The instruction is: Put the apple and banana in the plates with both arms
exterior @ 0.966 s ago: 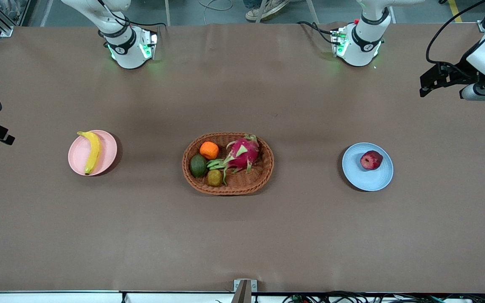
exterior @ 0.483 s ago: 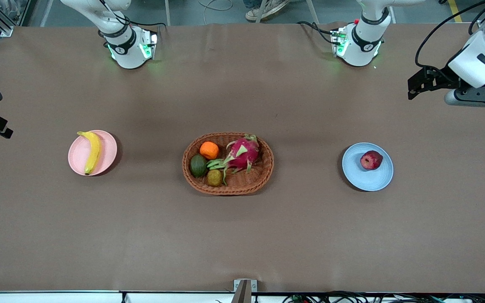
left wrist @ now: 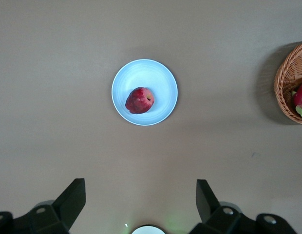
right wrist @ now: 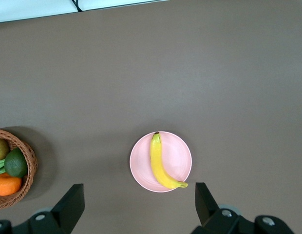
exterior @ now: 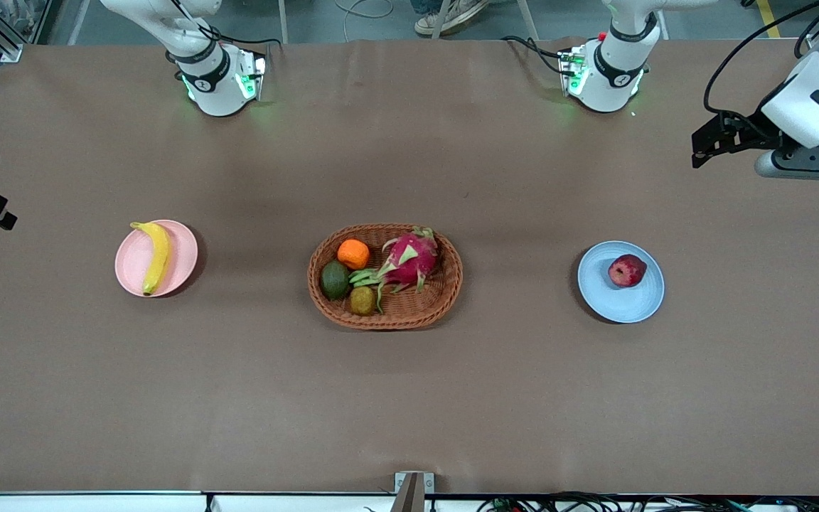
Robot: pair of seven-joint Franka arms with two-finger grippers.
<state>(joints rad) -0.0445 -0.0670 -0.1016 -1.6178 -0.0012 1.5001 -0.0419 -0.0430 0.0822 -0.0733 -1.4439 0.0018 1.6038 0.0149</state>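
The yellow banana [exterior: 156, 256] lies in the pale pink plate [exterior: 178, 274] toward the right arm's end of the table. The dark red apple [exterior: 626, 271] sits in the pale blue plate [exterior: 619, 302] toward the left arm's end. My left gripper [left wrist: 140, 201] is open and empty, high over the table edge beside the blue plate [left wrist: 163, 83] and apple [left wrist: 139, 100]. My right gripper [right wrist: 139, 202] is open and empty, high over the table beside the pink plate [right wrist: 178, 146] and banana [right wrist: 160, 163]. In the front view only part of each hand shows at the edges.
An oval wicker basket [exterior: 445, 299] stands mid-table between the plates, holding a pink dragon fruit [exterior: 409, 259], an orange [exterior: 352, 254], an avocado [exterior: 335, 279] and a brownish fruit [exterior: 362, 300]. The arm bases [exterior: 214, 78] [exterior: 605, 71] stand along the back edge.
The right hand has drawn slightly toward the robots' side of the table, and the left slightly inward. The fruit and plates have not moved.
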